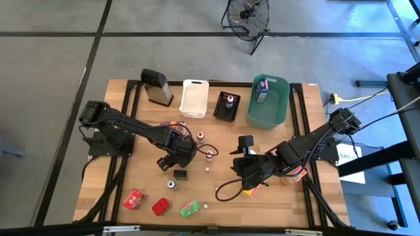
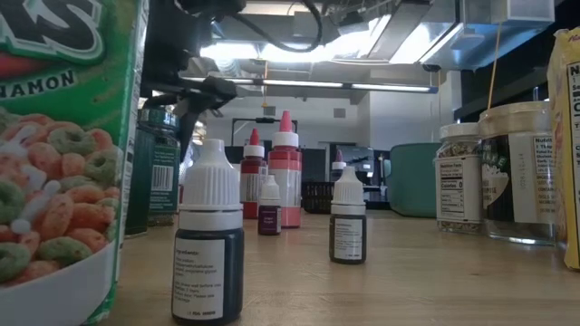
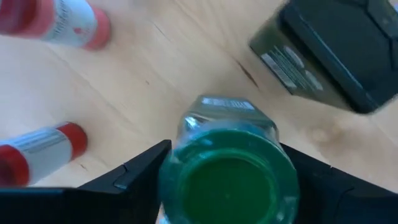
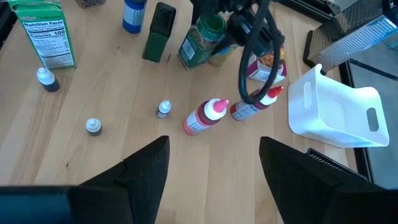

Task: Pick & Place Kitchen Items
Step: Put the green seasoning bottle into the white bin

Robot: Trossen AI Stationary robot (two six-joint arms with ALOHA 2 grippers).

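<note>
A green-lidded jar stands upright on the wooden table, left of centre, with my left gripper closing on it from above. The gripper hides the jar in the high view; the right wrist view shows the jar under it. My right gripper hangs open above the table right of centre, with nothing between its fingers. Two red-capped bottles stand upright on the wood beyond it. Small capped bottles stand near them. My left gripper has the jar between its two fingers, one on each side just below the green lid. The fingers come from above, pointing steeply down. The lid hides any contact. The jar stands upright with its base on the table.
A dark green box stands close beside the jar. A grater, a white bin, a black bin and a teal bin line the far edge. Red and green packets lie near the front edge.
</note>
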